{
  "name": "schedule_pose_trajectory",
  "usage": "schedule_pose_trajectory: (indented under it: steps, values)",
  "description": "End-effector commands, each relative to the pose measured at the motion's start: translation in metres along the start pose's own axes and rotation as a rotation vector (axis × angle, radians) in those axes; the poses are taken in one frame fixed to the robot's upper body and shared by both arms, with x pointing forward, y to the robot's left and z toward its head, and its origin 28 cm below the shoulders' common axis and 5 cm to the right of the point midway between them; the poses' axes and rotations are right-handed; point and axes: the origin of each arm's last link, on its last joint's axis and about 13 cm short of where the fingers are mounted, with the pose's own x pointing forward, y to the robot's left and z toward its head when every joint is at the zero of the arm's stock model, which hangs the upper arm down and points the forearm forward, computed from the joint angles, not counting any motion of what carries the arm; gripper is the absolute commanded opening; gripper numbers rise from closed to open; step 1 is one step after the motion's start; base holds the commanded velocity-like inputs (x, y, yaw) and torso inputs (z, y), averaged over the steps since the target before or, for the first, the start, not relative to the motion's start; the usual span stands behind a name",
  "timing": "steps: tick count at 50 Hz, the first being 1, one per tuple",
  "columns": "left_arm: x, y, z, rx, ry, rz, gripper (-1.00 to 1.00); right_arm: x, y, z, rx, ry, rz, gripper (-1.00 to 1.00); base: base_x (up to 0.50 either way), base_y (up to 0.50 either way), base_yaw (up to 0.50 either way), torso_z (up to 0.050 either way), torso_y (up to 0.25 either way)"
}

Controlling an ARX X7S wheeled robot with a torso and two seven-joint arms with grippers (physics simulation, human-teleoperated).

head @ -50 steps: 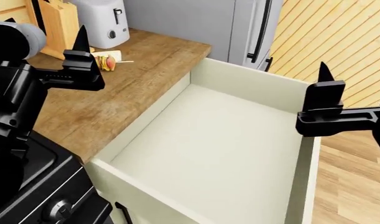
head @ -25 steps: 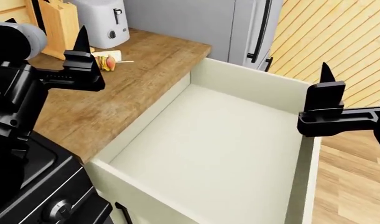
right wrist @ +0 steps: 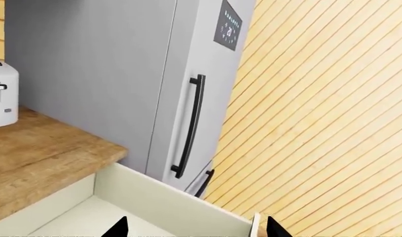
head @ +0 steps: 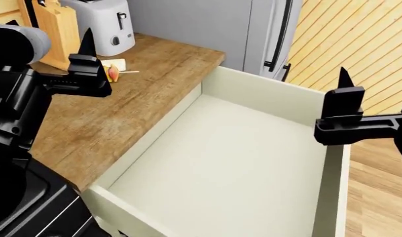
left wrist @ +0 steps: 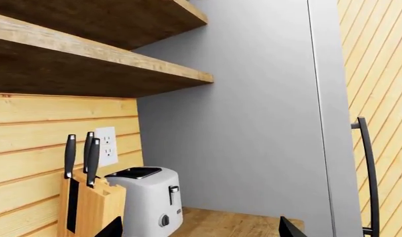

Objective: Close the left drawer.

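Observation:
The left drawer [head: 267,96] is a wide, deep cream box pulled far out from under the wooden counter [head: 122,103]. Its inside is bare. Its front panel is at the right of the head view, with the handle hidden on the outer side. Its back wall also shows in the right wrist view [right wrist: 167,205]. My left gripper [head: 88,42] is open and empty, held above the counter to the left of the drawer. My right gripper [head: 344,79] is open and empty, held above the drawer's front panel. In both wrist views the fingertips stand wide apart: the left gripper [left wrist: 199,229] and the right gripper [right wrist: 196,228].
A grey fridge [head: 260,24] with a long black handle [head: 277,34] stands behind the drawer. A white toaster [head: 102,22], a knife block [head: 56,27] and a small skewered snack [head: 114,71] sit on the counter. The black stove [head: 29,207] is at lower left. Wooden floor [head: 378,197] lies to the right.
The head view has shifted: the drawer's near side wall and the stove sit lower, and the stove knobs have left the frame. Both grippers hold the same pose, still open.

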Motion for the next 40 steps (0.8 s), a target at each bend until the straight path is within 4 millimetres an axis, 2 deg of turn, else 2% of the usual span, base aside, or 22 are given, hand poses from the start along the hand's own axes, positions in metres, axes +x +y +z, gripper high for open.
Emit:
schedule_pose_trajectory:
  steps: [1, 5, 18, 22, 23, 36, 40]
  values:
    - [0.0, 0.0, 0.0, 0.0, 0.0, 0.001, 1.0, 0.0, -0.001, -0.004, 0.0, 0.016, -0.011, 1.0, 0.0, 0.0, 0.0, 0.0, 0.0]
    - [0.0, 0.0, 0.0, 0.0, -0.001, 0.001, 1.0, 0.001, -0.005, -0.008, 0.007, 0.033, -0.022, 1.0, 0.0, 0.0, 0.0, 0.0, 0.0]
    - [0.0, 0.001, 0.0, -0.001, 0.001, 0.002, 1.0, -0.002, -0.026, -0.039, 0.049, 0.123, -0.104, 1.0, 0.0, 0.0, 0.0, 0.0, 0.0]
    - [0.0, 0.001, -0.001, 0.0, 0.001, 0.002, 1.0, -0.002, -0.032, -0.047, 0.03, 0.128, -0.136, 1.0, 0.0, 0.0, 0.0, 0.0, 0.0]
    - [0.0, 0.001, -0.001, -0.001, 0.002, 0.002, 1.0, -0.002, -0.034, -0.051, -0.027, 0.141, -0.153, 1.0, 0.0, 0.0, 0.0, 0.0, 0.0]
    - [0.0, 0.001, -0.003, 0.001, 0.009, -0.001, 1.0, 0.007, -0.031, -0.079, 0.051, 0.19, -0.175, 1.0, 0.0, 0.0, 0.0, 0.0, 0.0]
    - [0.0, 0.001, -0.004, -0.001, 0.011, 0.0, 1.0, 0.01, -0.031, -0.093, 0.066, 0.215, -0.178, 1.0, 0.0, 0.0, 0.0, 0.0, 0.0]
